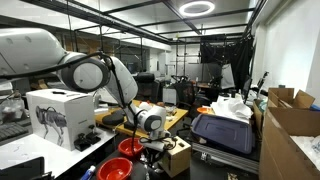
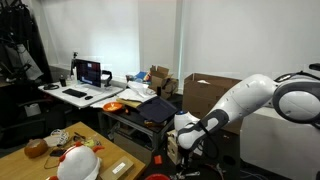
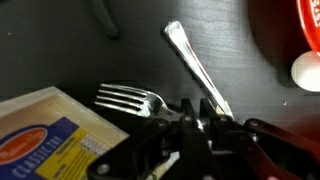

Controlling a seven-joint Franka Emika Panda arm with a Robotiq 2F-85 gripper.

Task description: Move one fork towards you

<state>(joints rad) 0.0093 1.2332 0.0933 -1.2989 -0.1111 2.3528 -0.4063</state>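
down at forks (image 3: 130, 98) (box (image 3: 50, 135) edge beside)

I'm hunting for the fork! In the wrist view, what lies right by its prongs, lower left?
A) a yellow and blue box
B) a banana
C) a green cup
A: a yellow and blue box lies at the lower left, its corner close to the prongs of the fork.
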